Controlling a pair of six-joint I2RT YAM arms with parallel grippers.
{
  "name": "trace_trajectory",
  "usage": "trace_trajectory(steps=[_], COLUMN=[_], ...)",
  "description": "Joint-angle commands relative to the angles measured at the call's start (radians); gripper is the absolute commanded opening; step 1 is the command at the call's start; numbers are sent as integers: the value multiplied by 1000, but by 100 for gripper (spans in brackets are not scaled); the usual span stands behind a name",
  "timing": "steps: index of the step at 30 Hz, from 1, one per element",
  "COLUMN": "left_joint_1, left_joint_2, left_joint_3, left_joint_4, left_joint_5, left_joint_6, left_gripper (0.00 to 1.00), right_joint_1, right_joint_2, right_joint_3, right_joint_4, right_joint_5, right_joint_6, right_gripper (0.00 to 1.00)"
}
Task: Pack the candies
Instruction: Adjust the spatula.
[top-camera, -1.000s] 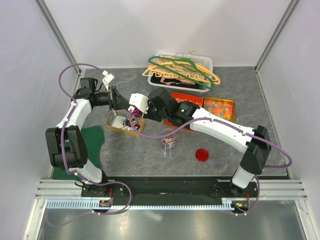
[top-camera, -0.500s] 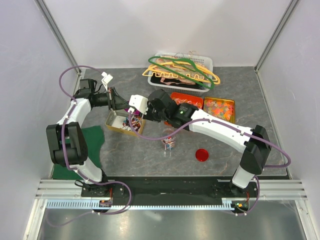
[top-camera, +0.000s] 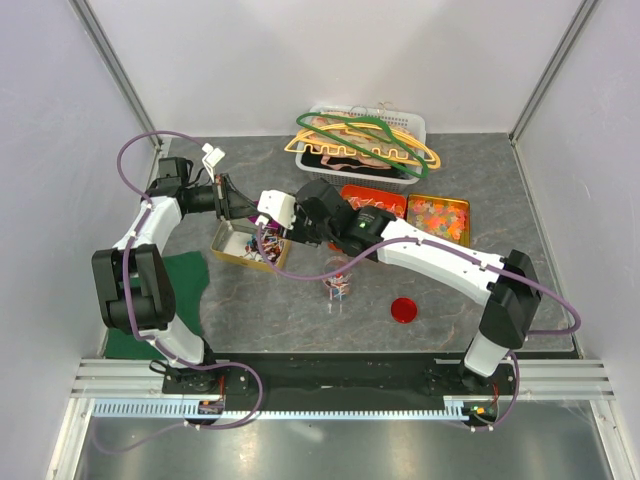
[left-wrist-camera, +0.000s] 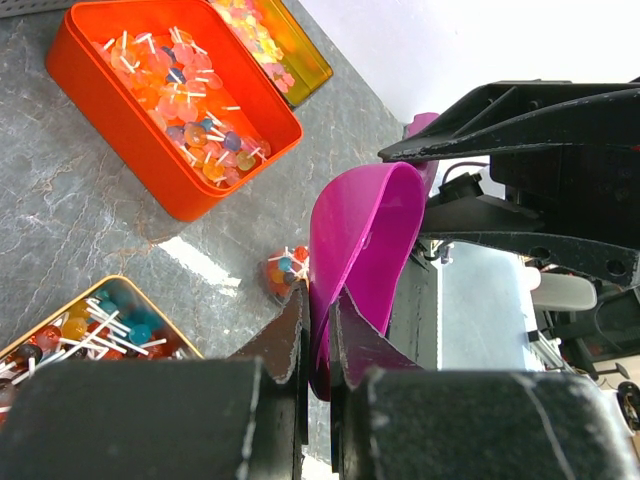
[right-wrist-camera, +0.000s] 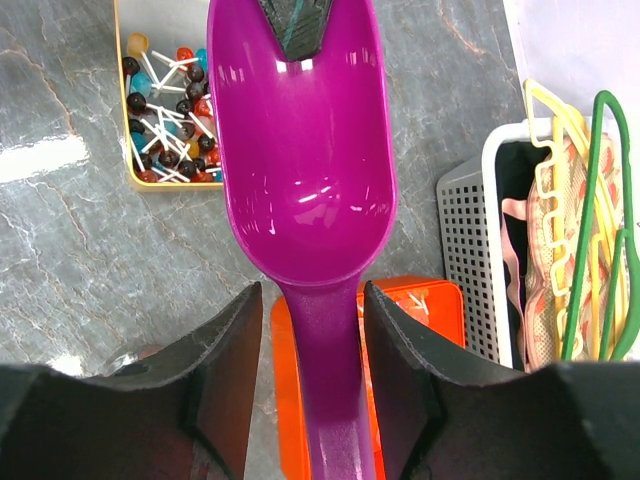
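Observation:
A purple scoop (right-wrist-camera: 300, 150) hangs empty in the air between my two grippers, above a gold tin (top-camera: 222, 245) of candies (right-wrist-camera: 165, 110), small round sweets on white sticks in mixed colours. My left gripper (left-wrist-camera: 318, 300) is shut on the scoop's (left-wrist-camera: 365, 240) front rim, and one of its fingertips (right-wrist-camera: 298, 25) shows inside the bowl. My right gripper (right-wrist-camera: 312, 295) stands open round the scoop's handle, with a gap on each side. A small glass jar (top-camera: 336, 285) holding a few candies (left-wrist-camera: 283, 275) stands on the table to the right of the tin.
An orange tray (top-camera: 348, 192) and a yellow tin (top-camera: 462, 205) of more sweets lie at the back right. Behind them stands a white basket (top-camera: 415, 125) with plastic hangers (top-camera: 360, 140). A red lid (top-camera: 404, 310) lies near the jar. A green cloth (top-camera: 185, 280) lies at the left.
Both grippers and the scoop have hardly moved. The tin, jar and lid have not moved.

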Motion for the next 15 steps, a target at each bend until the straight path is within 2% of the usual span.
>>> trace_trajectory(steps=[1, 4, 6, 12, 13, 15], left_joint_1=[4, 4, 4, 4, 4, 4], left_joint_2=[7, 9, 9, 13, 13, 15], left_joint_3=[30, 30, 29, 27, 29, 27], left_joint_4=[0, 5, 3, 3, 3, 3], left_joint_5=[265, 279, 278, 270, 269, 264], left_joint_6=[-28, -31, -31, -28, -28, -30], left_gripper=[2, 2, 2, 2, 2, 2], right_joint_1=[5, 5, 7, 5, 5, 5], right_joint_2=[13, 19, 19, 19, 19, 20], right_joint_3=[16, 11, 11, 30, 31, 34], right_joint_4=[21, 22, 21, -5, -5, -8], right_joint_5=[13, 25, 19, -24, -28, -36], right_joint_6=[-3, -23, -27, -34, -34, -35], right_gripper=[52, 54, 51, 26, 17, 9])
